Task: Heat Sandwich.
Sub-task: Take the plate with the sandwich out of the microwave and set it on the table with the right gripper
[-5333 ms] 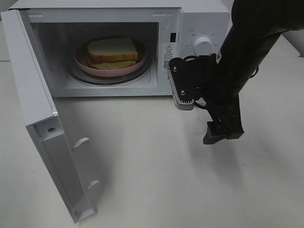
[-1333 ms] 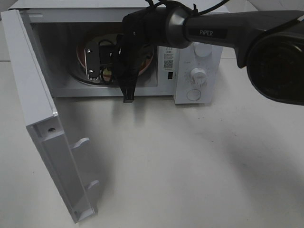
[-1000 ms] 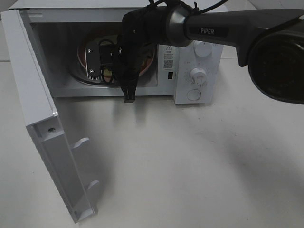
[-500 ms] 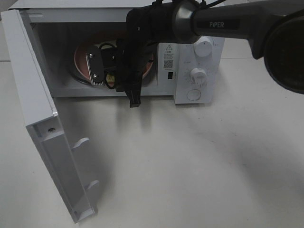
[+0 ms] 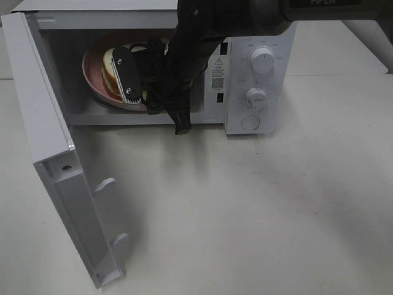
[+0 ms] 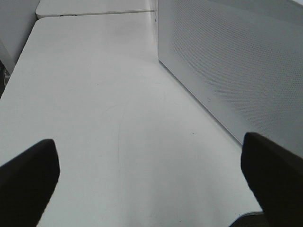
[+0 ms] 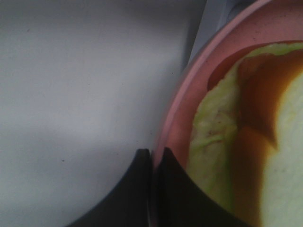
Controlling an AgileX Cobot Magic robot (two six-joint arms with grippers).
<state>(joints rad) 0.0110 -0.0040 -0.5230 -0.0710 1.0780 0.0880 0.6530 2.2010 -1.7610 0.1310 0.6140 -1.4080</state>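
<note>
The sandwich [image 5: 110, 61] lies on the round pink plate [image 5: 91, 70] inside the open microwave [image 5: 242, 123]. My right gripper [image 5: 147, 101] reaches into the cavity and is shut on the plate's near rim; the plate looks raised and tilted. In the right wrist view the gripper [image 7: 152, 156] pinches the pink rim [image 7: 173, 113], with the sandwich's green filling [image 7: 213, 127] and white bread [image 7: 289, 165] close by. My left gripper [image 6: 151, 184] is open and empty above the table beside the microwave's side wall [image 6: 236, 61]. It is out of the high view.
The microwave door [image 5: 55, 153] stands wide open to the left and juts toward the front. Two knobs [image 5: 263, 61] and a button sit on the panel at the right. The right arm [image 5: 202, 37] crosses the cavity opening. White table [image 5: 258, 215] lies in front.
The right arm went from outside the microwave into the cavity and closed on the plate's rim. In the last half second the plate with the sandwich rose, tilted and shifted left.
</note>
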